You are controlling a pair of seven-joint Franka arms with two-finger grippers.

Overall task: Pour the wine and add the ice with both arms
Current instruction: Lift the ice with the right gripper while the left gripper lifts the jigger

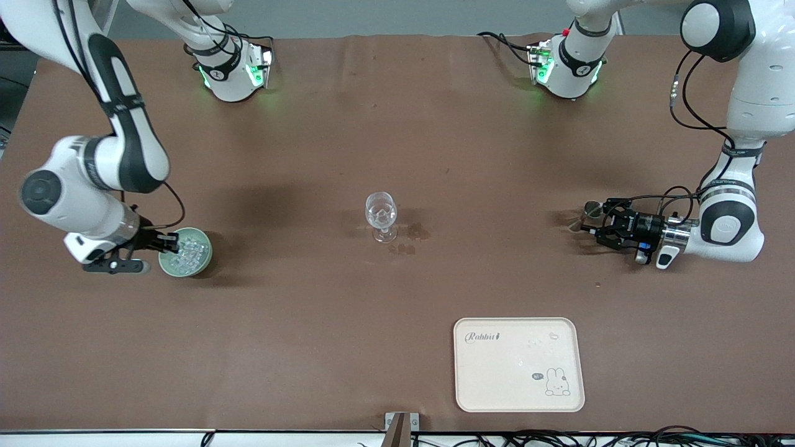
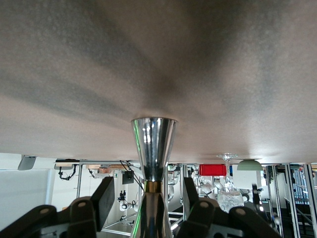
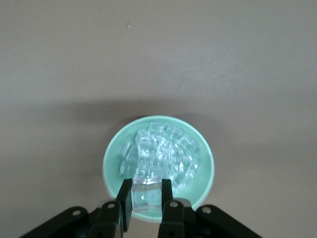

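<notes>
1. Nearest the front camera lies a cream tray (image 1: 518, 365) printed with a rabbit, bare apart from a few small glints.
2. Mid-table stands the stemmed wine glass (image 1: 381, 215), upright, with some clear pieces in its bowl and wet marks beside its foot.
3. At the right arm's end, the right gripper (image 3: 146, 199) sits over the pale green bowl (image 1: 205, 246) of ice (image 3: 158, 156); its fingers are narrowed on one ice cube (image 3: 147, 196) between the pads.
4. At the left arm's end, the left gripper (image 1: 597, 226) reaches level toward the glass; its fingers flank the waist of the upright jigger (image 2: 152, 148), apparently not yet clamped.
5. Both arms lie well apart from the glass, one to each side of it; the held cube must travel toward mid-table.
</notes>
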